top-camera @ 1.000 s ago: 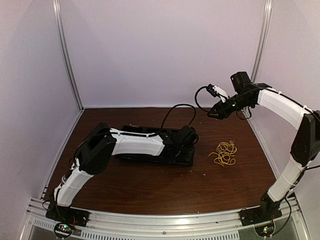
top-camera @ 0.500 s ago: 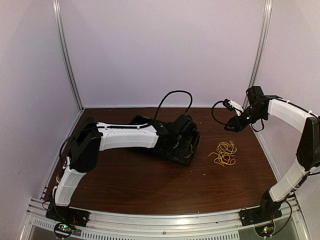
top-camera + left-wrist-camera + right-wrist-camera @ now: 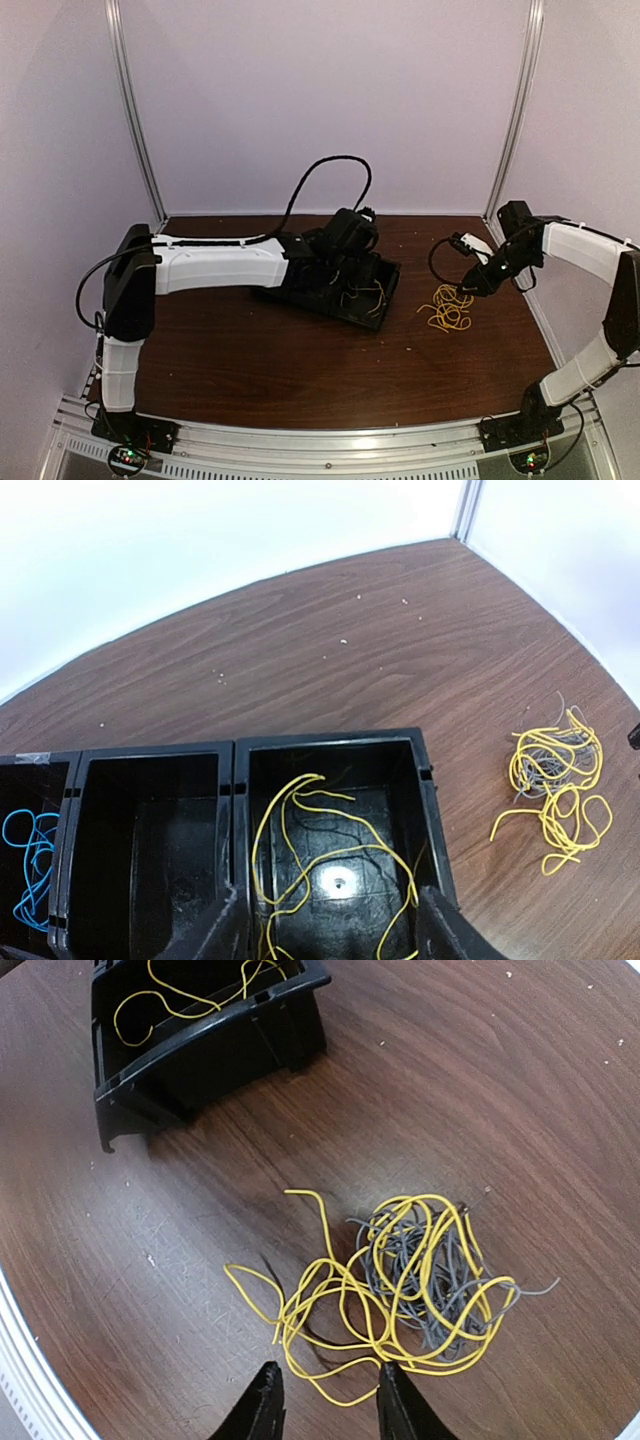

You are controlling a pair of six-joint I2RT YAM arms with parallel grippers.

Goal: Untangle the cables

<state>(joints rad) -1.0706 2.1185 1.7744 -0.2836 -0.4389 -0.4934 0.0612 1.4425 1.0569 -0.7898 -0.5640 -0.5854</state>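
Left gripper (image 3: 328, 935) wide apart, nothing held, hanging right above the black tray (image 3: 236, 755). Tray near the middle of the table (image 3: 300, 370), closer to the back edge, turned a bit crooked. Three boxes side by side in the tray, as seen from the left wrist. Loose yellow cable (image 3: 320, 850) lying curly in the box under that gripper. Middle box dark inside. Blue cable (image 3: 25, 865) bunched up in the third box, only partly in view. Right gripper (image 3: 330, 1410) low over the table near the right edge, fingers a little apart, clamped on nothing. Just past its tips, the cable tangle (image 3: 410, 1280): yellow loops and grey loops all mixed up in one small heap. Flat on the wood, between the tray and the right edge, not touching the tray. One yellow loop from the heap reaching close to the gap between the right fingers; touching them or not, cannot tell. A few yellow ends sticking out on the side toward the tray. Grey wires mostly on the side away from the tray. Left arm (image 3: 215, 275) stretched long from the left edge to the tray. Right arm (image 3: 585, 245) bent in from the right edge toward the heap.
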